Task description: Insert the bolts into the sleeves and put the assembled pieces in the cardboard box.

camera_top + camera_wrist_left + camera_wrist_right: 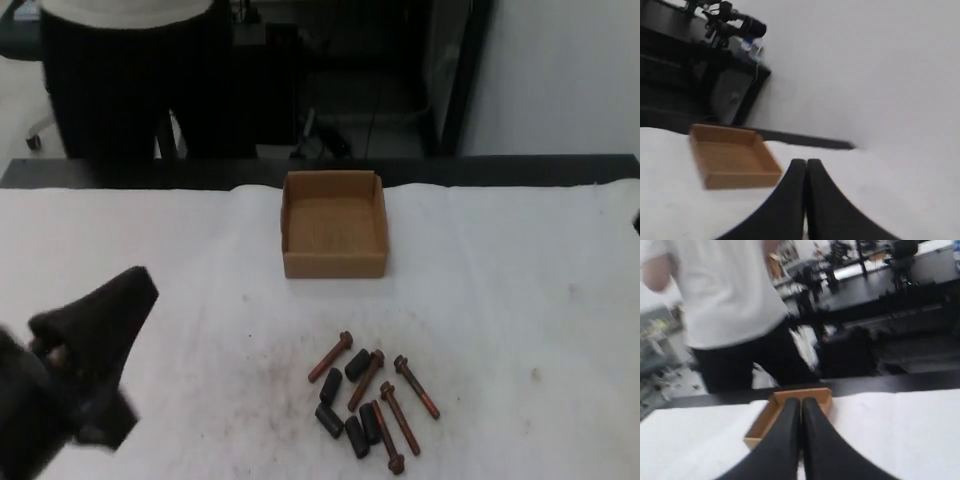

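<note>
High view first: the cardboard box (335,265) sits open on the white-covered worktop (520,300), towards the far edge and about mid-way across. Nothing can be seen lying in it. Well on the near side of it lies the hardware, all loose. The rusty bolts (400,418) are scattered flat at various angles, and the dark sleeves (329,420) are mixed in among them, some touching a bolt, some just beside one. No bolt can be seen inside a sleeve. Down in the near left corner a dark arm (80,370) hangs above the cloth, well apart from the pile and the box.

Over to the left wrist view: the left hand (805,165) has its two black fingers pressed together, just a thin seam between them and nothing gripped. The cardboard box (740,179) sits beyond them, off to one side.

Right wrist view now: the right hand (801,402) is the same, fingers together and holding nothing. The cardboard box (810,391) is straight ahead, partly hidden behind the fingertips.
</note>
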